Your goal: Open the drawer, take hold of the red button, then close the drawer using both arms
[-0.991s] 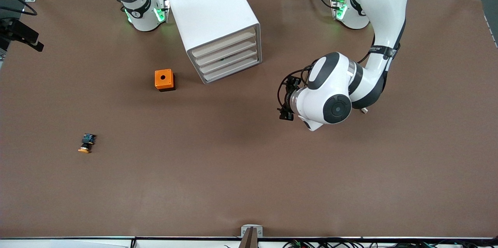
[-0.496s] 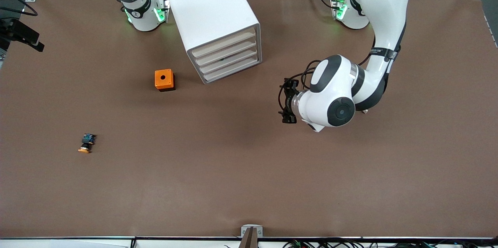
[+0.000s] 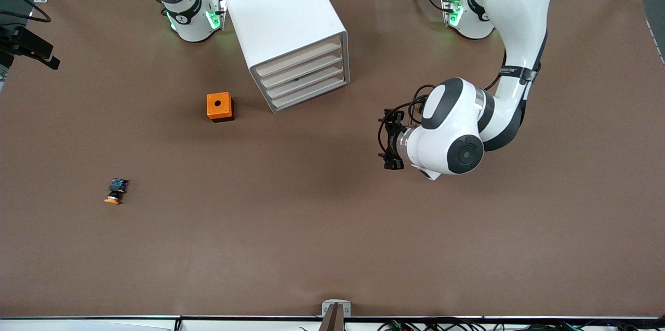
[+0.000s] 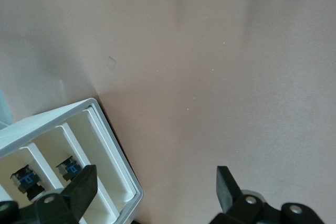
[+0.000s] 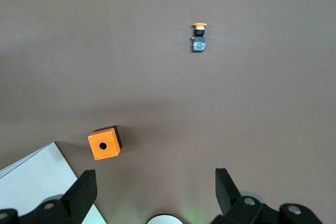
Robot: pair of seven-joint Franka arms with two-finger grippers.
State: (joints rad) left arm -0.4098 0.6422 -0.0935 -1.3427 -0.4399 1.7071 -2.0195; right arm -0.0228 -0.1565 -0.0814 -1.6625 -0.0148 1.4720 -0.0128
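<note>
The left gripper point(image 4: 152, 195) hangs over bare brown table point(image 3: 332, 237) toward the left arm's end, fingers point(image 4: 84, 187) spread wide with nothing between them; in the front view it sticks out from its own wrist. Over the last second that arm has drifted away from the cabinet point(image 3: 283, 24), toward its own end of the table and a little nearer the front camera. The right gripper point(image 5: 152, 192) waits high above its base, fingers equally parted and empty.

The brown mat runs wall to wall, with aluminium framing at the corners. The white cabinet stands between the two bases, its four beige compartments all open at the front. The left wrist view looks into its compartments point(image 4: 79, 156), where two small black-and-blue button bodies point(image 4: 71, 167) sit; their cap colours cannot be told, so which is the red button is unclear.

An orange cube with a hole point(image 3: 219, 106) sits just beside the cabinet; an orange-capped button point(image 3: 116, 191) lies well apart, nearer the front camera
</note>
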